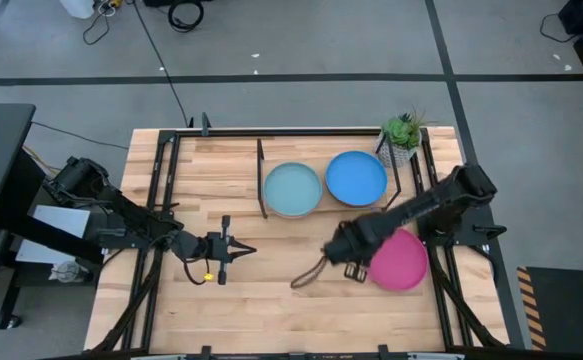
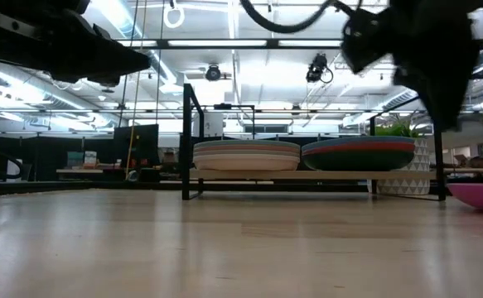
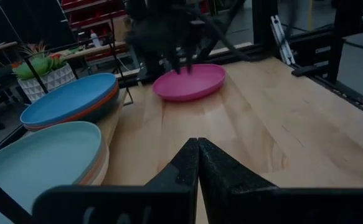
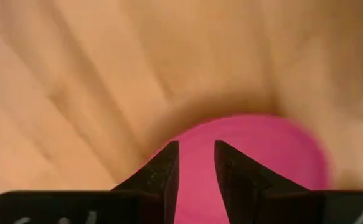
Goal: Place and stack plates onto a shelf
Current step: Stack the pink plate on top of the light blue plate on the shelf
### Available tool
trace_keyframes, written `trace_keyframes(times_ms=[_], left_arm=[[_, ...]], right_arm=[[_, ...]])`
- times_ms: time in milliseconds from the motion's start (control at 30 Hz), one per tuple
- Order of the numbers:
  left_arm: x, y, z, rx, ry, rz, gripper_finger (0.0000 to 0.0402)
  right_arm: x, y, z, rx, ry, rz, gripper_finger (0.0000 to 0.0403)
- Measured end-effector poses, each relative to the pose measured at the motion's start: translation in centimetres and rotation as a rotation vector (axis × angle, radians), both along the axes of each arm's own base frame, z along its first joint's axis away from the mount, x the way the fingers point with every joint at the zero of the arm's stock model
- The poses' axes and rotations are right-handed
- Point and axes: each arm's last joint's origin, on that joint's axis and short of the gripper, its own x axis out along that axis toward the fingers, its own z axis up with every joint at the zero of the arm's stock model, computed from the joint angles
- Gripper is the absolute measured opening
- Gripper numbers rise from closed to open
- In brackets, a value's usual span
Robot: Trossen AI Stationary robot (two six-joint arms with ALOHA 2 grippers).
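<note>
A magenta plate (image 1: 406, 262) (image 3: 190, 82) (image 4: 256, 149) lies flat on the table at the right. My right gripper (image 1: 351, 262) (image 4: 197, 163) hangs above its left part, fingers pointing down and open by a narrow gap, clear of it. The wooden shelf (image 2: 249, 175) at the far side carries two stacks: one topped by a light blue plate (image 1: 292, 189) (image 3: 41, 155), one by a bright blue plate (image 1: 356, 177) (image 3: 69, 98). My left gripper (image 1: 236, 247) (image 3: 198, 149) waits shut over the table's middle left, pointing at the magenta plate.
A small potted green plant (image 1: 401, 135) (image 3: 41, 68) stands just right of the shelf's far end. Black frame rails (image 1: 161, 200) run along the table's left and right sides. Bare wood (image 1: 271, 300) lies between the two grippers and toward the near edge.
</note>
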Motion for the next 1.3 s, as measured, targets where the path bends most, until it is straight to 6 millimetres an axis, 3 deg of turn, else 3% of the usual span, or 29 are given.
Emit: trace_keyframes(times_ms=[167, 367, 700, 833, 967, 1167, 1300], left_arm=[[0.0, 0.0, 0.1, 0.007, -0.013, -0.002, 0.0016], [0.0, 0.0, 0.3, 0.007, -0.026, -0.002, 0.0016], [0.0, 0.0, 0.3, 0.007, -0.026, -0.002, 0.0016], [0.0, 0.0, 0.3, 0.007, -0.026, -0.002, 0.0016], [0.0, 0.0, 0.3, 0.007, -0.025, -0.002, 0.0016], [0.0, 0.0, 0.2, 0.011, -0.018, -0.002, 0.0016], [0.0, 0.0, 0.2, 0.011, -0.017, -0.002, 0.0016]], right_arm=[[-1.9, 3.1, -2.5, 0.051, 0.025, -0.092, 0.0134], [-3.8, 5.2, -3.5, 0.029, 0.072, -0.151, 0.0186], [-3.1, 6.3, -6.8, 0.005, 0.130, -0.071, 0.0206], [-2.6, 5.9, -8.0, 0.001, 0.172, -0.043, 0.0185], [-2.4, 5.7, -8.4, 0.022, 0.195, -0.037, 0.0133], [-2.3, 5.9, -8.2, 0.069, 0.191, -0.024, 0.0045], [-1.3, 6.5, -6.9, 0.151, 0.160, 0.073, 0.0018]])
